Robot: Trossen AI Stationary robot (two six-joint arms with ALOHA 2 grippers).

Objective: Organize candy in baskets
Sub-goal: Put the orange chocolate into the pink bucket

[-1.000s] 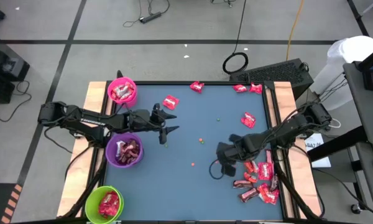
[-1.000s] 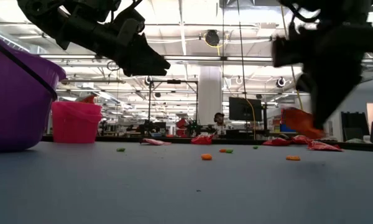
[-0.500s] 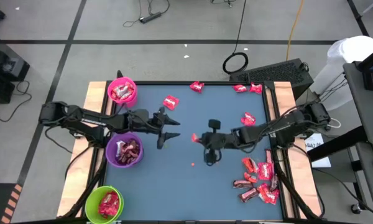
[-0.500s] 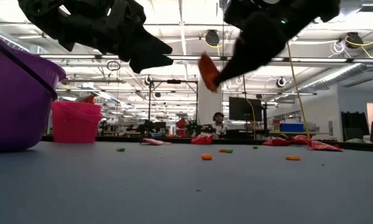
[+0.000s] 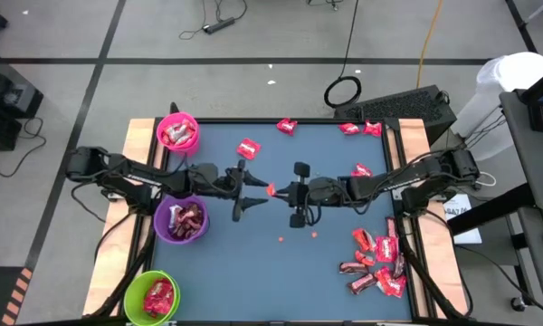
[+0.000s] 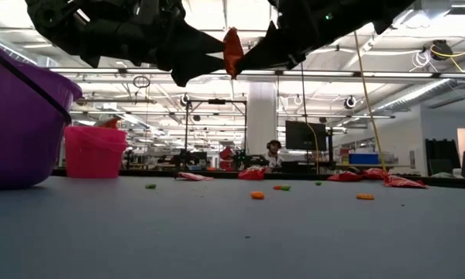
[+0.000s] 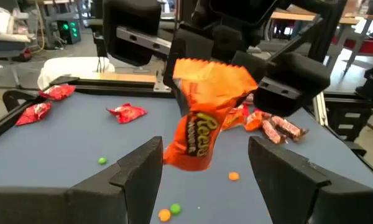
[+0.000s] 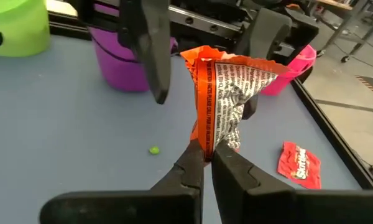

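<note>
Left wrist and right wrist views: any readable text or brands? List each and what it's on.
"Reese's": on the orange candy wrapper pinched in the right gripper, hanging between the open fingers of the left gripper.
"Skittles": on the red packet lying on the table, partly blurred.
Fine print on the orange wrapper's back: too small to read.
Dark mark on the lime green basket: cut off, unreadable.

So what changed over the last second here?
The right gripper carried an orange Reese's wrapper from near the candy pile to mid-table, held up between the open fingers of the left gripper, which barely moved. The baskets and other candy stayed put.
</note>
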